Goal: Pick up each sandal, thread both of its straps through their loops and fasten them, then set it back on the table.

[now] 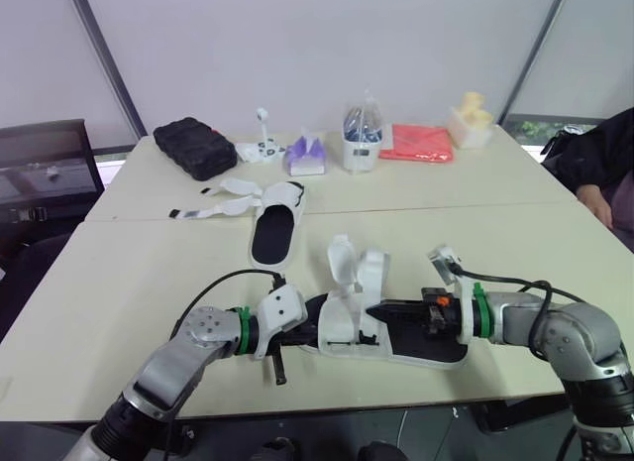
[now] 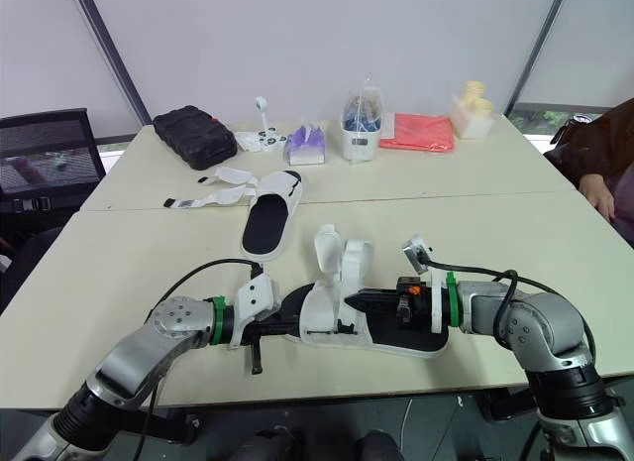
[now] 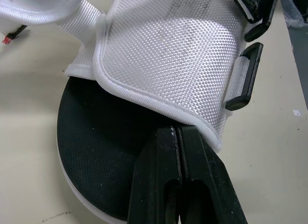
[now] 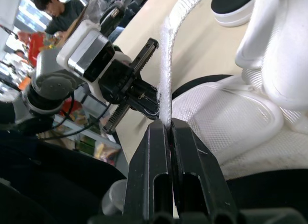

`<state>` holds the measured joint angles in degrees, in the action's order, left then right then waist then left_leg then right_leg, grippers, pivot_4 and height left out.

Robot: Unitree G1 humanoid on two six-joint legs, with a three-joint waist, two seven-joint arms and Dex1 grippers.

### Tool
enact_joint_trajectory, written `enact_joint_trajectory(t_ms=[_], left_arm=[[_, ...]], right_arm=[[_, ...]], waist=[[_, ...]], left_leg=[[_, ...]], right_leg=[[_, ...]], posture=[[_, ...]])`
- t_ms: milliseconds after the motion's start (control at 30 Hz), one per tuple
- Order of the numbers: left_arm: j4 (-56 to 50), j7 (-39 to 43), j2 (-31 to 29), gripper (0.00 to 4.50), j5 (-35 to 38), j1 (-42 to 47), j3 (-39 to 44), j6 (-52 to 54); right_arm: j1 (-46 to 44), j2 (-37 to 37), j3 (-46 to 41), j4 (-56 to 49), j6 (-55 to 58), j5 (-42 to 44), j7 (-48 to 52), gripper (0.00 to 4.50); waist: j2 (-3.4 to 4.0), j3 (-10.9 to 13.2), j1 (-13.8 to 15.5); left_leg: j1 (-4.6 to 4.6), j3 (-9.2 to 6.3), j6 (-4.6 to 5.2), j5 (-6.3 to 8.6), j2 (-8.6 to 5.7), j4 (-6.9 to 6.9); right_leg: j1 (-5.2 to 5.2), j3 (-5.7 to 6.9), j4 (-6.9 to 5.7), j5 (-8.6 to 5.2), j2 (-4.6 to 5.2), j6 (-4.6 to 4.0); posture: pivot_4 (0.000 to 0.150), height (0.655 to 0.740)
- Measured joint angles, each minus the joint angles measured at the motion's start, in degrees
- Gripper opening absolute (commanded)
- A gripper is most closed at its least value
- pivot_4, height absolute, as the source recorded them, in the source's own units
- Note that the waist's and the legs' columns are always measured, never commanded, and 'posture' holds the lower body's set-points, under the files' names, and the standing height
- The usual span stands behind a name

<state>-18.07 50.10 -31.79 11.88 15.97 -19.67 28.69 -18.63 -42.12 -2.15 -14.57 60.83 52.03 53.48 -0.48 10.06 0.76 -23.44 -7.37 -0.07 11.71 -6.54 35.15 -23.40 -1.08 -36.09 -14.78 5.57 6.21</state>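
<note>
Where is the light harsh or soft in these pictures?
Eye views: soft, even light on the table, hardly any shadow around the far sandal. Right wrist view: bright glare in the room behind, the right pincer dark against the white strap. Left wrist view: the near sandal gleams.

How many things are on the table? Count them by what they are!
Sandals: 2, the near sandal and the far sandal
Black case: 1
White gadget: 1
Purple pack: 1
Clear bag: 1
Red cloth: 1
Yellow thing: 1
Total: 8
</note>
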Motion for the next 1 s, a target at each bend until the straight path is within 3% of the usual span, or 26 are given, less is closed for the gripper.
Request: enact_joint_trajectory(t_ms=[467, 600, 767, 1000], left_arm=[[0.9, 0.0, 0.5, 0.0, 0.0, 0.0, 0.0, -0.6], [1.1, 0.1, 1.4, 0.0, 0.5, 0.0, 0.2, 0.0], [1.1, 1.6, 1.7, 0.0, 2.0, 0.2, 0.1, 0.9], [2.2, 3.8, 2.0, 0.0, 2.5, 1.1, -0.3, 1.0]], right_arm=[[1.7, -2.2, 5.0, -1.9, -7.4, -7.9, 4.1, 0.06], [2.7, -2.1, 4.6, -2.0, -8.8, -8.3, 4.1, 1.39], [5.1, -2.2, 0.8, -4.7, -8.6, -7.4, 2.4, 3.96], [11.0, -6.5, -12.1, -7.9, -2.9, -1.8, -1.7, 3.96]], waist=[[0.0, 0.0, 0.0], [0.0, 0.0, 0.2], [0.0, 0.0, 0.1], [0.0, 0.0, 0.5]], left_leg=[[0.0, 0.0, 0.0, 0.0, 0.0, 0.02], [0.0, -0.01, 0.0, 0.0, -0.01, 0.03], [0.0, 0.0, 0.0, 0.0, -0.01, 0.04], [-0.04, -0.01, 0.01, 0.01, -0.01, 0.01]], right_leg=[[0.02, 0.01, 0.0, 0.0, 0.0, 0.0], [0.04, 0.01, 0.0, 0.0, 0.01, 0.0], [0.03, 0.0, 0.0, -0.01, 0.01, -0.01], [0.01, 0.02, 0.04, -0.02, 0.02, -0.02]], posture=[[0.15, 0.74], [0.15, 0.74], [0.15, 0.74], [0.15, 0.74]])
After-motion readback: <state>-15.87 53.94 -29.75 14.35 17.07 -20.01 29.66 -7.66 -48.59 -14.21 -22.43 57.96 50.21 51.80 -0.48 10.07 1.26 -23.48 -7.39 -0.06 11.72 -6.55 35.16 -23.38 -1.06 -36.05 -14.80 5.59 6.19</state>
